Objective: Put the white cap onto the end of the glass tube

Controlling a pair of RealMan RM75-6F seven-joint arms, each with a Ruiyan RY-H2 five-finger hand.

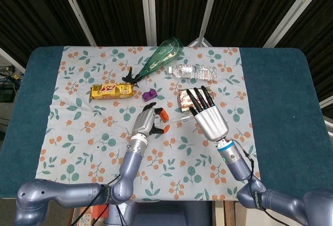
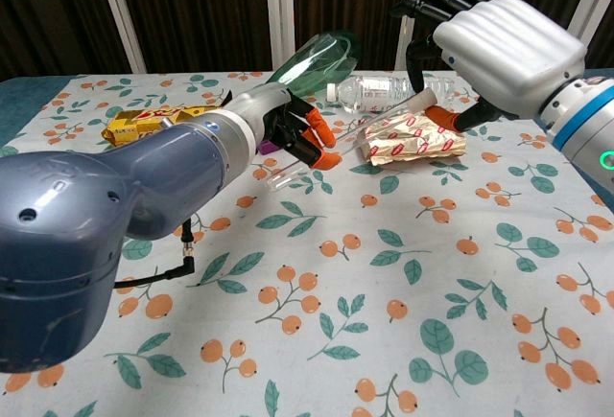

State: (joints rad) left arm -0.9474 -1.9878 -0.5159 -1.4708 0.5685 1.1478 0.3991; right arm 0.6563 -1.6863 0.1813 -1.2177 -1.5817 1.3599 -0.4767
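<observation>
The glass tube point(image 2: 360, 134) slants across the middle of the cloth between my two hands, and it also shows in the head view point(image 1: 178, 117). My left hand point(image 2: 288, 134) point(image 1: 147, 121) grips its lower part with orange-tipped fingers curled around it. The tube's bare end point(image 2: 276, 180) pokes out below that hand. At the tube's upper end is a short white piece, the white cap point(image 2: 418, 99). My right hand point(image 2: 504, 48) point(image 1: 208, 117) pinches it between thumb and fingers. Whether the cap is fully seated on the tube I cannot tell.
Behind the hands lie a red-and-white foil packet point(image 2: 408, 139), a clear water bottle point(image 2: 379, 91), a green glass funnel-like piece point(image 2: 317, 60), a yellow snack bar point(image 1: 110, 90) and a small purple object point(image 1: 150, 94). The floral cloth point(image 2: 384, 321) covers the table.
</observation>
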